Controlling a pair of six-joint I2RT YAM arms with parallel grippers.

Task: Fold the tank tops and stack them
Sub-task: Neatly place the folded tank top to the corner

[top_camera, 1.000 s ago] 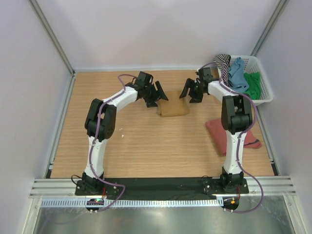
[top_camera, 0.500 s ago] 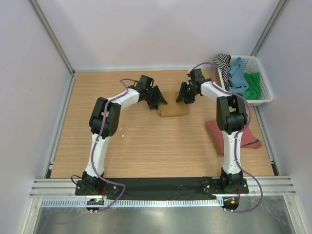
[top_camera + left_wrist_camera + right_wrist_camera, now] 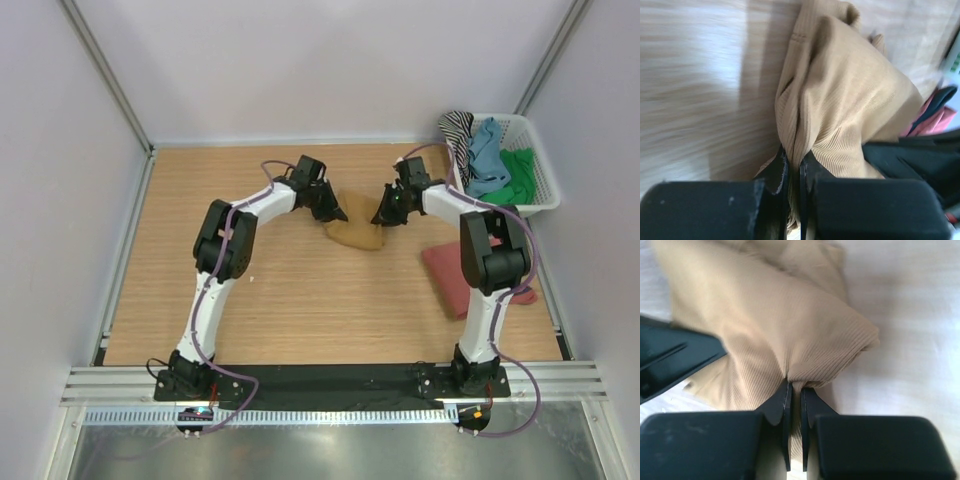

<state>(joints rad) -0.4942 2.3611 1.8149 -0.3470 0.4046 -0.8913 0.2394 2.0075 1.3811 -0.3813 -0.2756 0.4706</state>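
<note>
The ochre-brown tank top (image 3: 358,233) lies bunched on the table between the two arms. My left gripper (image 3: 336,212) is shut on its left edge; ribbed cloth (image 3: 840,110) is pinched between the black fingers (image 3: 776,172). On the opposite edge my right gripper (image 3: 386,217) is also shut, with a fold of the same cloth (image 3: 775,325) clamped between its jaws. The rust-red tank top (image 3: 455,270) lies flat at the right, partly under the right arm; a corner of it (image 3: 935,112) shows in the left wrist view.
A white basket (image 3: 545,185) at the back right holds striped (image 3: 458,128), blue (image 3: 488,150) and green (image 3: 518,172) tops. Frame posts and pale walls enclose the wooden table (image 3: 280,290).
Both grippers moved in onto the ochre-brown top's left and right sides and shut on them. The top, lying flat before, is now pulled up into a bunch and drawn slightly nearer.
</note>
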